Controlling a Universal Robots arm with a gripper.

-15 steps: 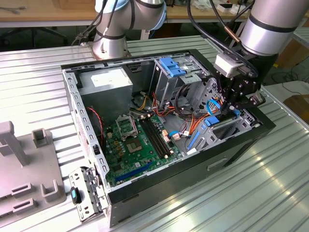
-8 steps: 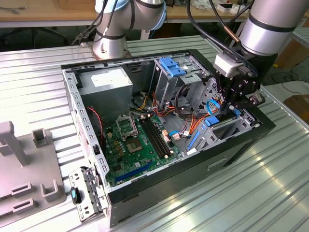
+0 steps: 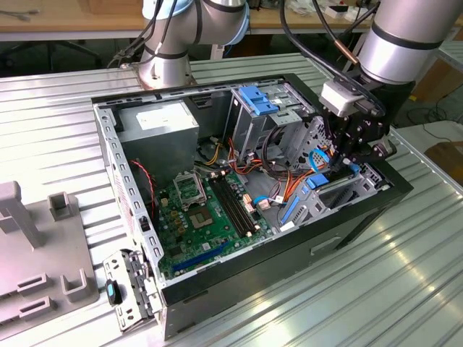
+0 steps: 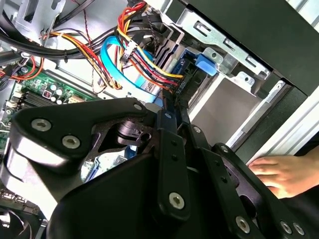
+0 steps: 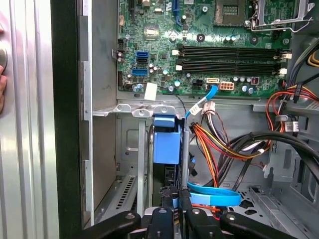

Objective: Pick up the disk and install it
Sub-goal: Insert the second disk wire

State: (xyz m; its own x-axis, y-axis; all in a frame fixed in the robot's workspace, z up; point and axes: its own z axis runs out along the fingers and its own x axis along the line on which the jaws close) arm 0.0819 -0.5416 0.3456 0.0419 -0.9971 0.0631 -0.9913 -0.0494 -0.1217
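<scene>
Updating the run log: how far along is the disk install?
Done: the pick-up looks finished. The disk stands on edge inside the case, in the bay by the side wall. In hand: the gripper is right at its blue carrier. Left: I can't tell whether the disk is fully seated. A person's hand rests beside the case.

Blue-railed disk point(image 5: 166, 144) below motherboard point(image 5: 209, 45)

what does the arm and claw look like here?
Arm: silver-grey cylindrical link, black cables running down it, and a pale grey block at the wrist. Claw: black, built of flat linkage bars joined by silver screws, seen close in the second wrist view.
</scene>
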